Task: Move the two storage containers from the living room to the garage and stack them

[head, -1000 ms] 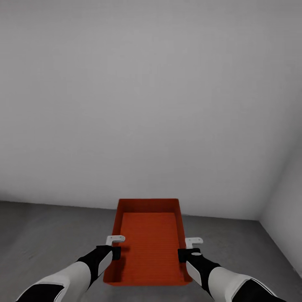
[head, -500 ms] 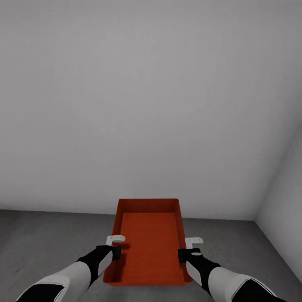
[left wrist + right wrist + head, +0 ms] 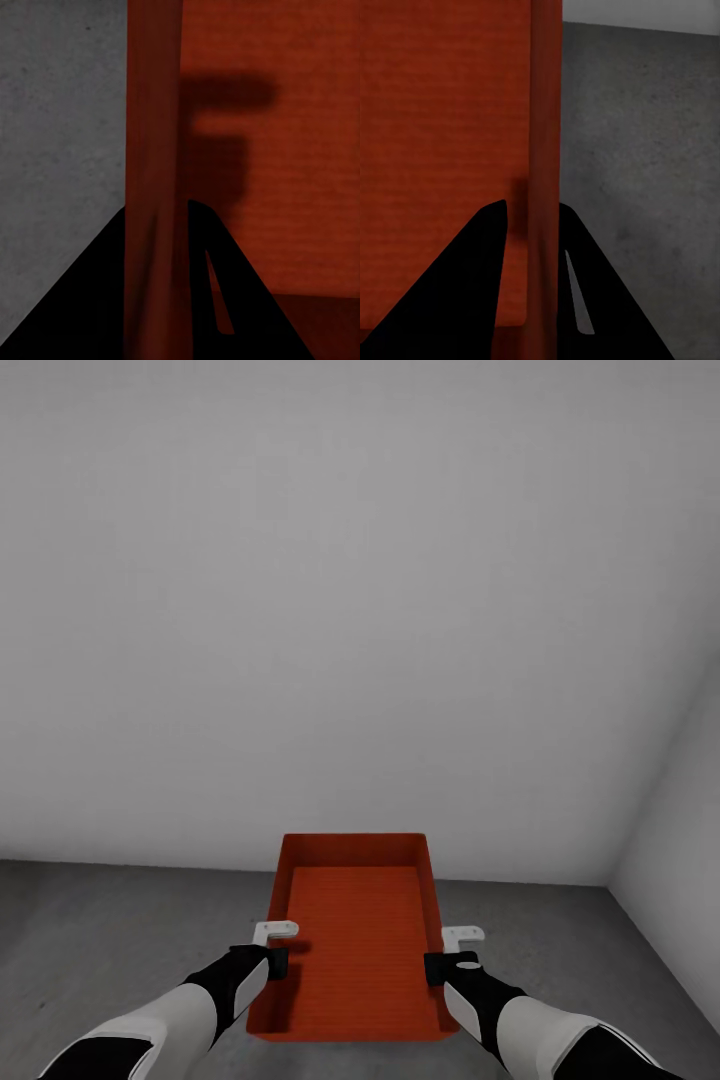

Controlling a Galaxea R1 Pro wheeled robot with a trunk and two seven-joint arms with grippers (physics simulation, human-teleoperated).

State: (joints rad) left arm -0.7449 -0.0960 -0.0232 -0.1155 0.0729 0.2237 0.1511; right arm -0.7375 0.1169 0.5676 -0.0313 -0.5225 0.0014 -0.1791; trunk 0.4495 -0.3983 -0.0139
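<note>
The plain white wall [image 3: 360, 610] and dark grey concrete floor [image 3: 110, 920] had shifted slightly over the last second, so the robot was settling. The orange-red ribbed plastic bin [image 3: 355, 945] hung between the arms, unchanged, above the floor. Left gripper [image 3: 268, 948] and right gripper [image 3: 452, 952] each pinched a side wall.

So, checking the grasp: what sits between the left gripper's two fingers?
In the left wrist view, the storage container's side wall runs between the left gripper's fingers, ribbed base on one side, grey floor on the other.

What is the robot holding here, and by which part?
The orange bin: left end effector clamps its left side wall, right end effector its right side wall.
</note>
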